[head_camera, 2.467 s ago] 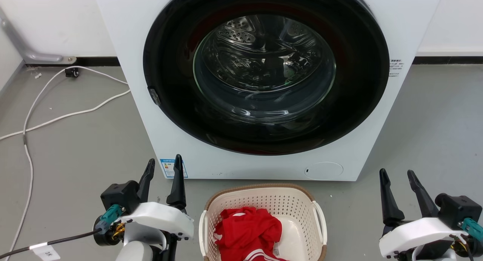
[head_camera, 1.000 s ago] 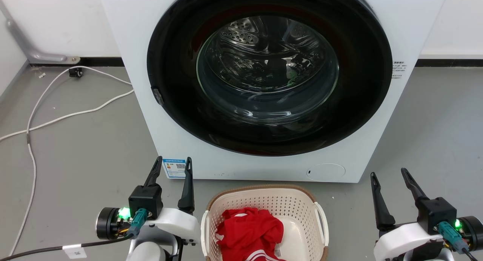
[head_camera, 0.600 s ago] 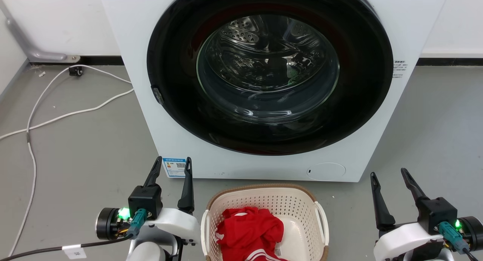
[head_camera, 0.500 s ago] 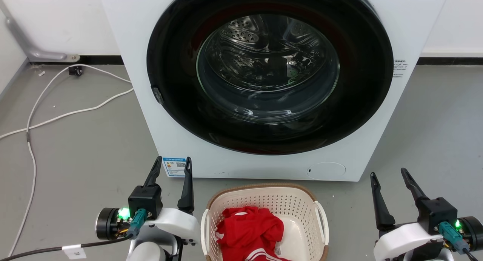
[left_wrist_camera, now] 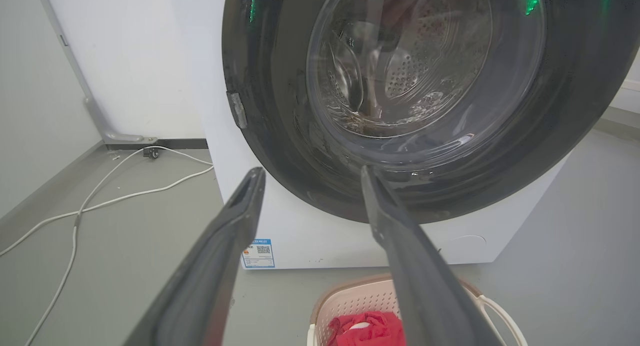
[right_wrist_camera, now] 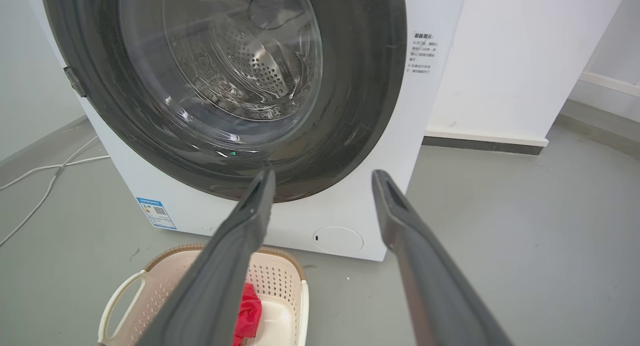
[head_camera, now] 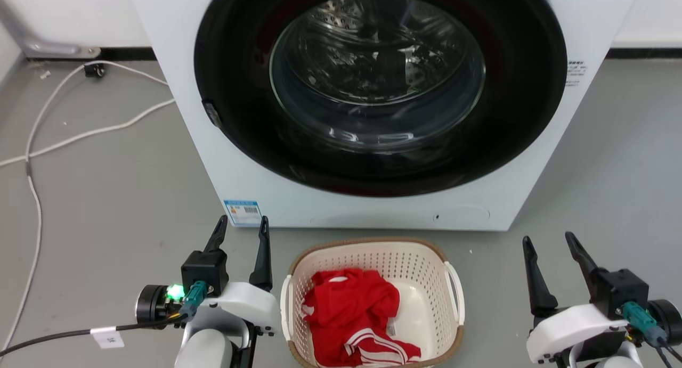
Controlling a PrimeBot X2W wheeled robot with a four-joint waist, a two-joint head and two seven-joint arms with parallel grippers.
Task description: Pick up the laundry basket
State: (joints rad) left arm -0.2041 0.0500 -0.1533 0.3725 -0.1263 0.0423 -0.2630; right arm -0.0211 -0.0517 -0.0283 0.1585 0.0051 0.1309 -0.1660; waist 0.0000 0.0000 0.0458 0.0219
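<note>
The laundry basket (head_camera: 367, 261) sits on the floor just near of the washing machine (head_camera: 266, 197), with a red garment (head_camera: 351, 315) inside. The left gripper (head_camera: 243, 221) and right gripper (head_camera: 547, 238) flank it, fingers spread and empty.

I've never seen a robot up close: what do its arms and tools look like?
The left tool and the right tool each have two long, dark, tapering fingers on a black block, in a rounded white shell with a teal plug. The left one has a green light and a black cable bearing a white tag.
</note>
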